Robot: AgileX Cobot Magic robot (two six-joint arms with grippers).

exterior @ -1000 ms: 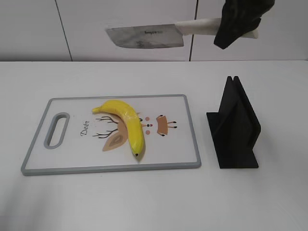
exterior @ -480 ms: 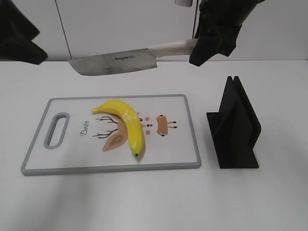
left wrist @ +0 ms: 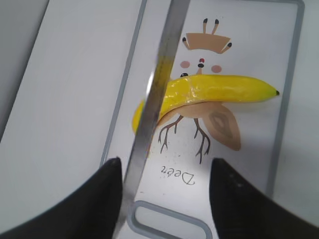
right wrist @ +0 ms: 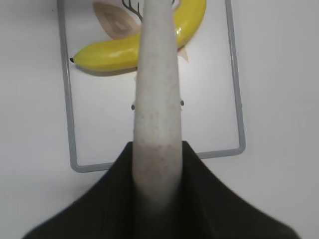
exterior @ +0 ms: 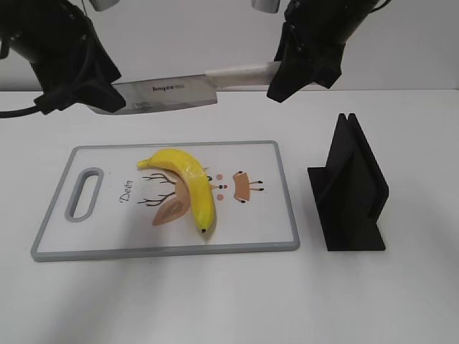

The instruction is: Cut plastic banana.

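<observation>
The right gripper [exterior: 305, 68] pinches the knife [exterior: 168, 94] by its pale handle, blade held level above the cutting board [exterior: 280, 193]; the banana [exterior: 192, 186] lies on the board below the blade. The left gripper [left wrist: 164, 191], jaws spread, straddles the blade tip (not touching, I judge). Next: close the left gripper on the blade near its tip. The black stand [exterior: 349, 188] sits below the right gripper, clear of the board.

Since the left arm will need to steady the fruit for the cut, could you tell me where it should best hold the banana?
Probably the banana near its stem end, coming from above. It lies flat on the cutting board, stem toward the board's handle side, leaving the middle free for the knife held by the right end effector. The left end effector looks open.
</observation>
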